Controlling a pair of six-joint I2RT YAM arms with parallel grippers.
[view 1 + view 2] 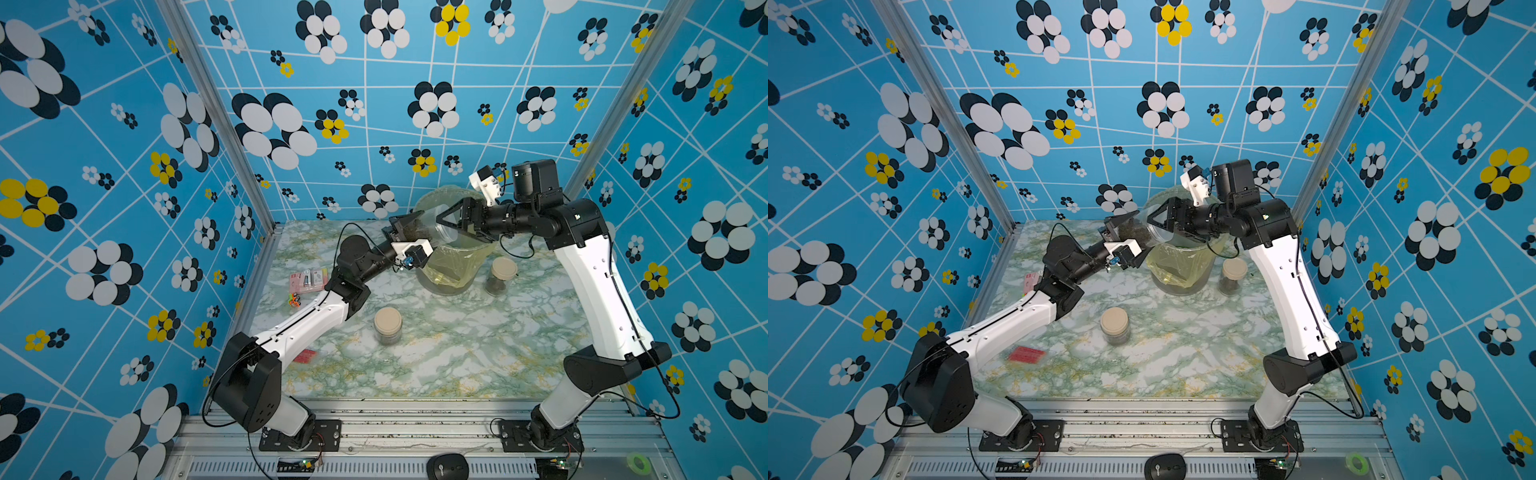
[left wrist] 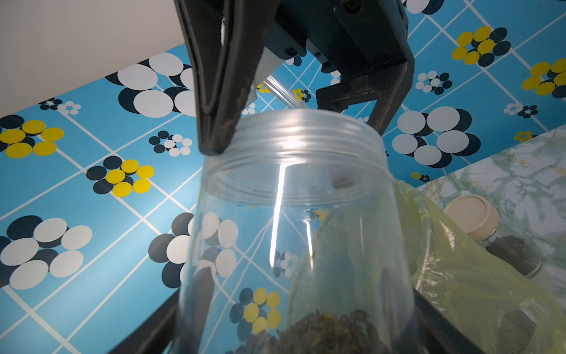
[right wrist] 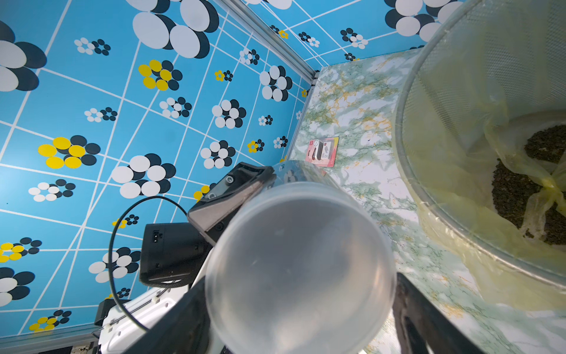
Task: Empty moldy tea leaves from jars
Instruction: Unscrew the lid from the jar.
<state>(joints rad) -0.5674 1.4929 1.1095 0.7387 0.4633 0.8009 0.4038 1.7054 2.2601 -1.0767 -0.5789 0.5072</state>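
My left gripper [image 1: 415, 226] [image 1: 1129, 226] [image 2: 297, 294] is shut on a clear jar [image 2: 291, 199], held on its side in the air beside the bin. The moldy tea leaves [image 2: 321, 331] lie as a dark mass at the jar's base, and its threaded mouth is covered by its lid. Facing the mouth, my right gripper [image 1: 442, 228] [image 1: 1152, 224] [image 3: 298, 306] is shut on the translucent lid [image 3: 300, 269], a finger on each side of its rim. Two more jars with beige lids stand on the table, one in the middle [image 1: 387, 326] [image 1: 1115, 326] and one right of the bin [image 1: 500, 274] [image 1: 1232, 276] [image 2: 490, 226].
A mesh bin [image 1: 453, 270] [image 1: 1179, 270] [image 3: 459, 92] lined with a yellow bag stands at the back, with tea leaves [image 3: 526, 184] in its bottom. A pink package [image 1: 309, 278], a small orange thing [image 1: 294, 300] and a red card [image 1: 1025, 354] lie on the table's left side.
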